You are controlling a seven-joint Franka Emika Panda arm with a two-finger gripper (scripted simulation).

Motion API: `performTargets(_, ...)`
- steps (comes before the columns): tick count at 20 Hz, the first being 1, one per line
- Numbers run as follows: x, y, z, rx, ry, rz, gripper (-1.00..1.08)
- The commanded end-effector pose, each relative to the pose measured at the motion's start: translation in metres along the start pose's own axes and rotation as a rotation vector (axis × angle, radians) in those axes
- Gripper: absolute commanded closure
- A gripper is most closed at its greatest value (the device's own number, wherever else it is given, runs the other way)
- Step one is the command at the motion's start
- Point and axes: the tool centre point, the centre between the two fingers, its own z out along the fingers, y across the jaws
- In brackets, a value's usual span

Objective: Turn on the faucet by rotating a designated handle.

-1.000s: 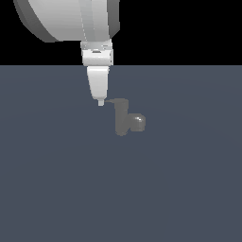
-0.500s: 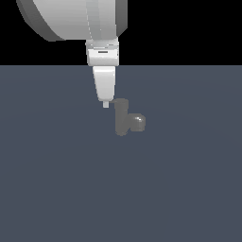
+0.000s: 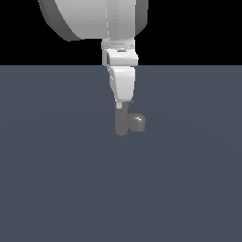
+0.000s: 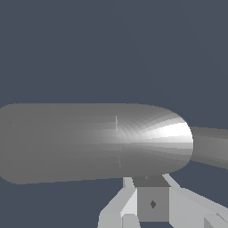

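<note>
In the exterior view the small grey faucet (image 3: 123, 125) stands upright on the dark floor, its stubby rounded spout (image 3: 138, 122) pointing to the exterior view's right. My gripper (image 3: 122, 105) points straight down, with its tip at the top of the faucet body. The fingers look pressed together, with nothing between them. The handle is almost wholly hidden behind the fingers. Only a thin grey sliver (image 3: 132, 101) shows at their right edge. In the wrist view a big rounded grey part of the faucet (image 4: 95, 142) fills the middle, just beyond my gripper (image 4: 152, 205).
The flat dark blue-grey floor (image 3: 56, 179) stretches around the faucet. My white arm (image 3: 94, 19) hangs above it, at the top of the exterior view.
My gripper has travelled to the exterior view's right, from beside the handle's tip to over the faucet top. The lever that showed to the left of the body is now hidden.
</note>
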Motion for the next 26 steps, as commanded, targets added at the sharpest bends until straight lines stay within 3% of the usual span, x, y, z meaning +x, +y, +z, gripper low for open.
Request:
performTargets(1,0.042,0.008,0.001,0.000,0.007,0.048,1.08)
performTargets(2,0.042,0.008,0.001,0.000,0.007,0.048,1.08)
performTargets(3,0.010,0.000,-0.001,0.003,-0.004,0.003,1.08)
performTargets(26,0.091,-0.030,0.001,0.000,0.005,0.040,1.08)
